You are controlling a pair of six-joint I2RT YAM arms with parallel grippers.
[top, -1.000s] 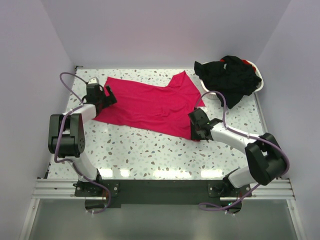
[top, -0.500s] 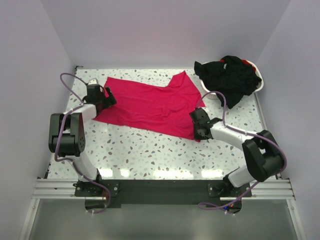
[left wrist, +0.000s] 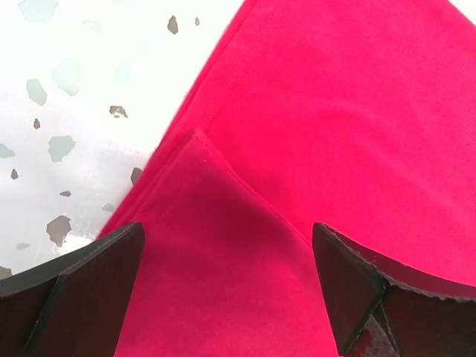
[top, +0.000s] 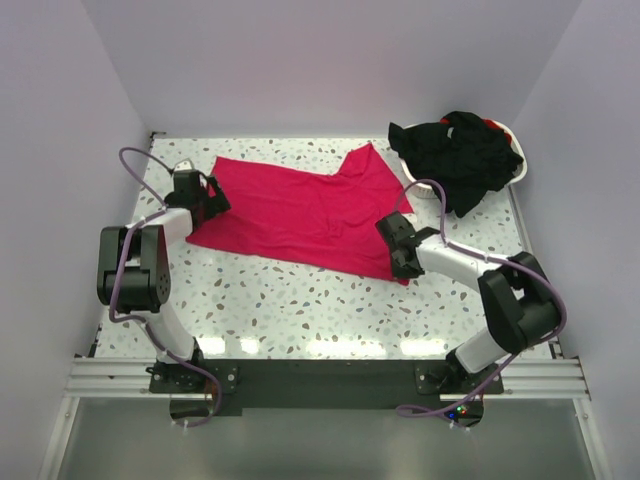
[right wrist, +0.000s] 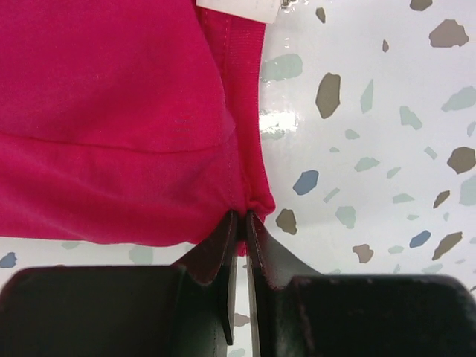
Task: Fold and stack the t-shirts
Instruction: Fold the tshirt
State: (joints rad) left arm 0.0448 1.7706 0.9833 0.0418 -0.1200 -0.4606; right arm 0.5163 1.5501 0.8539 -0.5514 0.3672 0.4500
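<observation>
Right gripper [right wrist: 242, 223] is clenched, its fingers pinching the edge of the red t-shirt [top: 300, 210] just below the white neck label [right wrist: 238, 7], down at the shirt's 4 o'clock corner. Over at 9 o'clock, the left gripper [left wrist: 227, 227] is released. Its fingers stand wide apart over a corner where a small flap lies doubled over, and nothing is pinched there.

The red t-shirt lies folded in half lengthwise across the middle of the table [top: 300, 300]. At 2 o'clock, the black t-shirts [top: 460, 150] sit heaped in the white basket [top: 519, 168], one sleeve spilling over the rim. There's no stack anywhere. By my reading this is early in the task: the first shirt is folded in half, and the rest of the folding and all the stacking are yet to come.
</observation>
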